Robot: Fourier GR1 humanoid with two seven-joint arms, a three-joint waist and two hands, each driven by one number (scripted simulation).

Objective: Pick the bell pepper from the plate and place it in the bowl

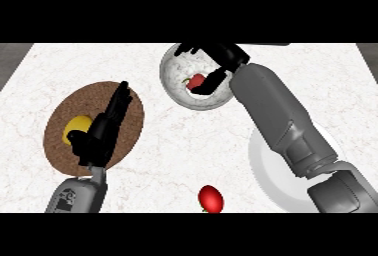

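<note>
Red bell pepper [196, 81] with green stem in bowl [176, 90]

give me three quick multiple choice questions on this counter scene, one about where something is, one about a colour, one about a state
1. Where is the red bell pepper?
A. on the white plate
B. inside the white bowl
C. on the brown mat

2. What colour is the round object on the brown mat?
A. yellow
B. green
C. blue

3. How is the left hand?
A. curled round the bell pepper
C. pinching the tomato
B. open, fingers straight, over the mat

Answers:
1 B: the pepper lies within the bowl's rim, under the right hand, while the white plate lies under the right forearm.
2 A: it shows plainly yellow against the brown.
3 B: its fingers stretch straight and hold nothing; the red tomato lies apart on the counter.
</note>
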